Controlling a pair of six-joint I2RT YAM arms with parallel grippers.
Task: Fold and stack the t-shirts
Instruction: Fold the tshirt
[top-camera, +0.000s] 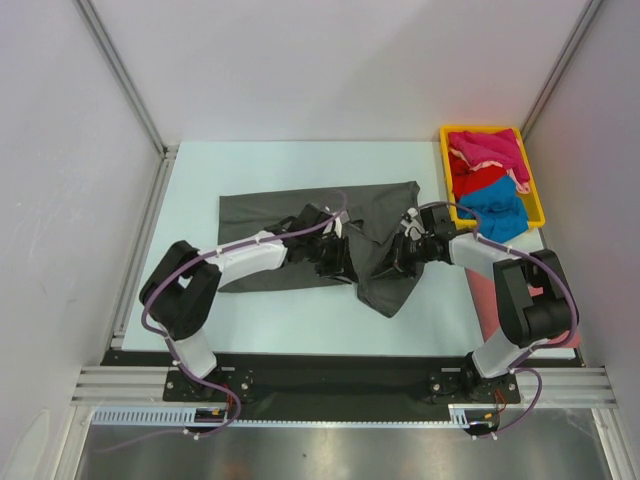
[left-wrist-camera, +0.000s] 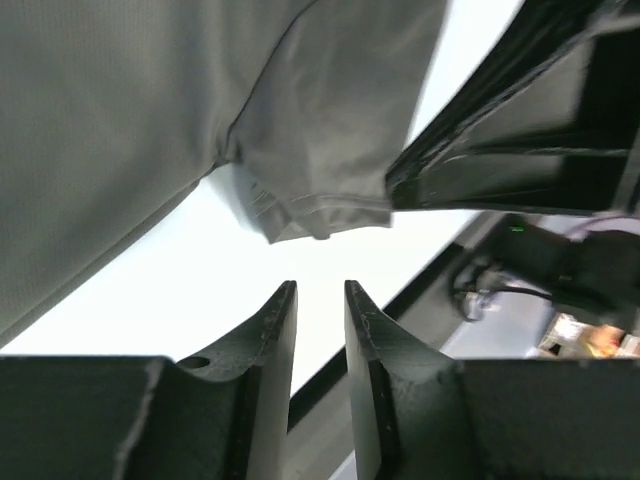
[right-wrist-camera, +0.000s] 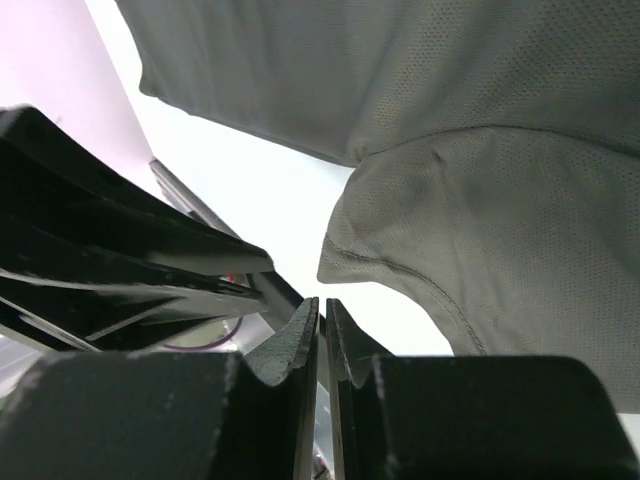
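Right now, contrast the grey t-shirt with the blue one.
The grey t-shirt lies spread across the table; the blue t-shirt is bunched in the yellow tray. The grey one touches no other shirt; the blue one abuts a red shirt. Neither is folded.

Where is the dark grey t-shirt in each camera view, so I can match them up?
Top external: the dark grey t-shirt lies spread mid-table, partly under both arms.
Left wrist: the shirt fills the upper left.
Right wrist: the shirt fills the top and right.
Shared landmark: its hemmed sleeve, lying on the white table, is seen at centre in the left wrist view and at right in the right wrist view.
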